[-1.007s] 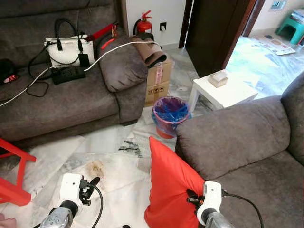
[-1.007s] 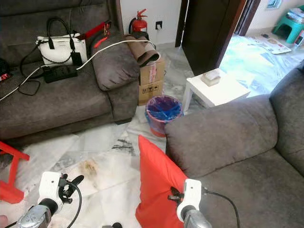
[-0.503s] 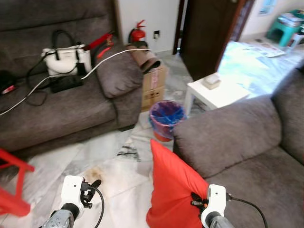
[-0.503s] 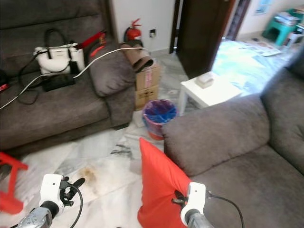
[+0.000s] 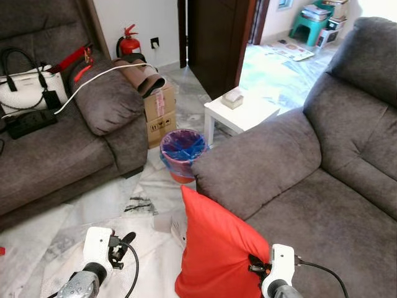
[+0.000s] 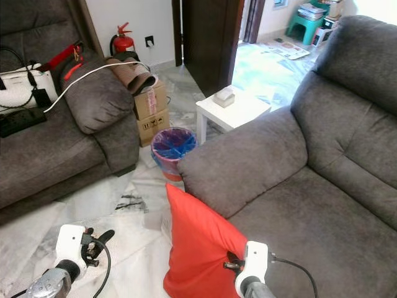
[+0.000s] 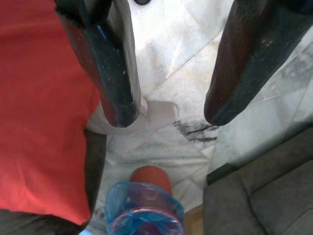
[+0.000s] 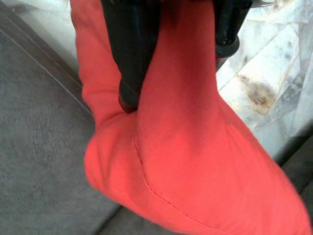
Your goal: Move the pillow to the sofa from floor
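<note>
Grey sofa (image 5: 322, 205), red pillow (image 5: 217, 248) pinched between right gripper (image 8: 178, 73) fingers (image 8: 129, 58)

There are two grey sofas: one on the left (image 5: 56, 149) and one on the right (image 5: 322, 161). One red pillow (image 5: 214, 248) is in view. One bin (image 5: 182, 153) with a blue liner stands between the sofas, beside one cardboard box (image 5: 159, 112) and one white side table (image 5: 239, 115). One fire extinguisher (image 5: 128, 43) stands by the wall. On the left sofa lie one white handbag (image 5: 28, 81) and one power strip (image 5: 28, 122). One green stool (image 5: 308, 25) shows through the doorway. The robot has two grippers, a left gripper (image 7: 168, 110) and a right gripper (image 8: 178, 73).
</note>
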Available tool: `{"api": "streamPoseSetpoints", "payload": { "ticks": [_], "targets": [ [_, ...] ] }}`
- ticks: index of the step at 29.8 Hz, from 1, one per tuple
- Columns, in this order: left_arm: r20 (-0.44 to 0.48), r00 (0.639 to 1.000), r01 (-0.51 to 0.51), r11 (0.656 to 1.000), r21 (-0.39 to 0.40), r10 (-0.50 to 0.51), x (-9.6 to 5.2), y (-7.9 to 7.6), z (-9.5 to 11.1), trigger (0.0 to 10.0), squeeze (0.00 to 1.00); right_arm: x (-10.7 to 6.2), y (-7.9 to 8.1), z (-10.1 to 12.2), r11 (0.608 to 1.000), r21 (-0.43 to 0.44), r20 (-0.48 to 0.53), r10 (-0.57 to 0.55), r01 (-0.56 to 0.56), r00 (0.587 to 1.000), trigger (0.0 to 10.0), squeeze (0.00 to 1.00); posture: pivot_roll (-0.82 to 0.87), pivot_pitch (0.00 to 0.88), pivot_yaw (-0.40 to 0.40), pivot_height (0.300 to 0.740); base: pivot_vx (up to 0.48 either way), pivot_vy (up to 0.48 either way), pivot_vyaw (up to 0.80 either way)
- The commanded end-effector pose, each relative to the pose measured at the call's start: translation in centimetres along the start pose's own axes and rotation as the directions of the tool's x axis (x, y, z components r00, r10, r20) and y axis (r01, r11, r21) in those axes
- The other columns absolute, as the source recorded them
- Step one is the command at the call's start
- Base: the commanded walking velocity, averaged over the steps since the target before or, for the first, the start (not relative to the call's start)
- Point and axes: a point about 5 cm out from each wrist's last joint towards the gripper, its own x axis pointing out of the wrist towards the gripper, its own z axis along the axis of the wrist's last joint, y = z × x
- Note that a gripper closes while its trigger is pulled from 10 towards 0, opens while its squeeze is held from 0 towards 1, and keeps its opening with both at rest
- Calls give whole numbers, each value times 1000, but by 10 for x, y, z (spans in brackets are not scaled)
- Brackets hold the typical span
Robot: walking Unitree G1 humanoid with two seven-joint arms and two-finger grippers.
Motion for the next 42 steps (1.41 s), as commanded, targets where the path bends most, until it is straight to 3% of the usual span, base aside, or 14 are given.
{"api": "streamPoseSetpoints", "payload": {
  "ticks": [1, 42],
  "targets": [
    [-32, 999, -6, 1000, -5, 6, -6, 0, -10, 10000, 0, 3, 0, 21, 1000, -8, 101, 8, -8, 995, 10000, 0, 185, 123, -7, 740, 0, 0, 0],
    [-12, 999, -30, 999, -29, 30, -10, 2, -11, 10000, 0, 3, 2, 16, 1000, -19, 79, 23, -22, 997, 10000, 0, 186, 145, -23, 740, 0, 0, 0]
  ]
}}
